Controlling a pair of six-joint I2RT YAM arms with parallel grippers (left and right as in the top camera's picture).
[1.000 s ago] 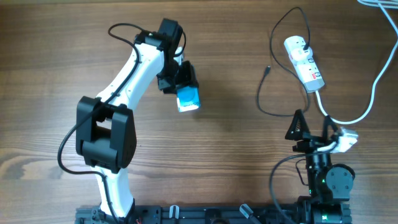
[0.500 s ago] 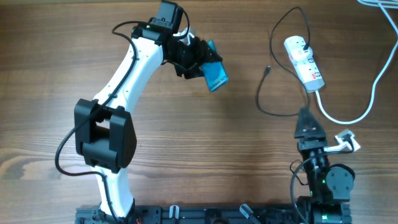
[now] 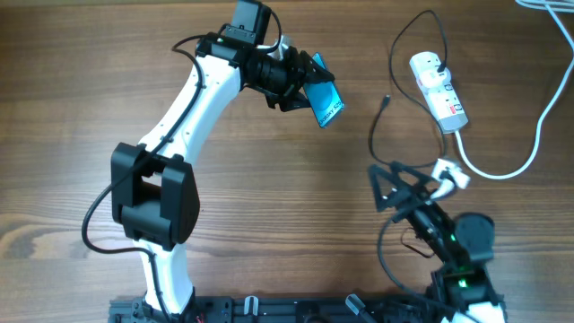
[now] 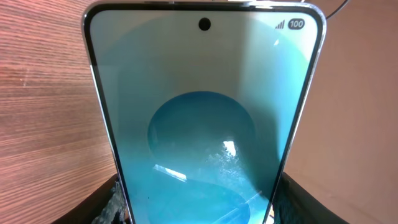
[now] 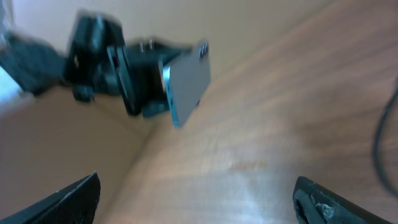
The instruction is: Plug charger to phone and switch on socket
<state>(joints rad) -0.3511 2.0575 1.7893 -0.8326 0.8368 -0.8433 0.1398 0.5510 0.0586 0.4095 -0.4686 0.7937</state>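
While the phone [image 3: 328,105] juts from the clenched left gripper [image 3: 310,89], the right gripper [image 3: 378,188] gapes.

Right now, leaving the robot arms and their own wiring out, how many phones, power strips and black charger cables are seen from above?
phone: 1
power strip: 1
black charger cable: 1
Total: 3
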